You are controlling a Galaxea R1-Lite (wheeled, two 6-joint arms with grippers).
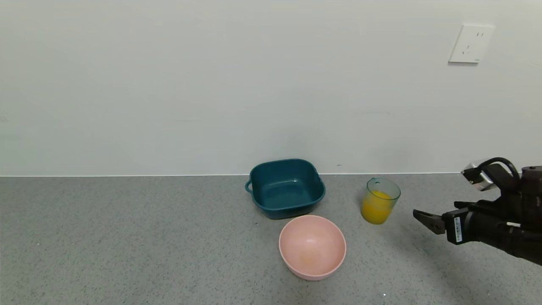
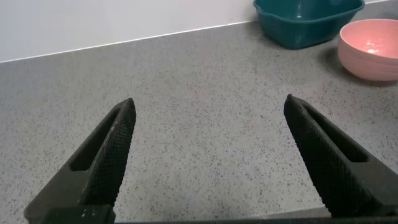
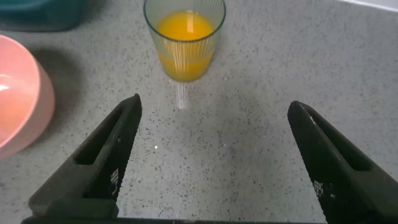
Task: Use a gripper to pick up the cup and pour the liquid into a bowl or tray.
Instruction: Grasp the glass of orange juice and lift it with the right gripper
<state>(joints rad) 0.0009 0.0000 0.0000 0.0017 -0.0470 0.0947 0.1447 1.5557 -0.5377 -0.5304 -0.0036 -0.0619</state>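
The translucent blue-green cup (image 1: 380,204) stands upright on the grey counter, right of the pink bowl (image 1: 312,245). It holds orange-yellow liquid (image 1: 375,209) to more than half its height. My right gripper (image 1: 425,217) is open and empty, well above the counter, a short way right of the cup and pointing at it. In the right wrist view the cup (image 3: 185,59) and liquid (image 3: 185,26) stand ahead of the open right gripper (image 3: 214,107), apart from it, with the bowl (image 3: 18,102) to one side. My left gripper (image 2: 208,109) is open and empty over bare counter.
A dark teal square basin (image 1: 286,187) stands against the wall behind the pink bowl; both also show in the left wrist view, basin (image 2: 308,22) and bowl (image 2: 370,50). A white wall with a socket (image 1: 471,43) bounds the back of the counter.
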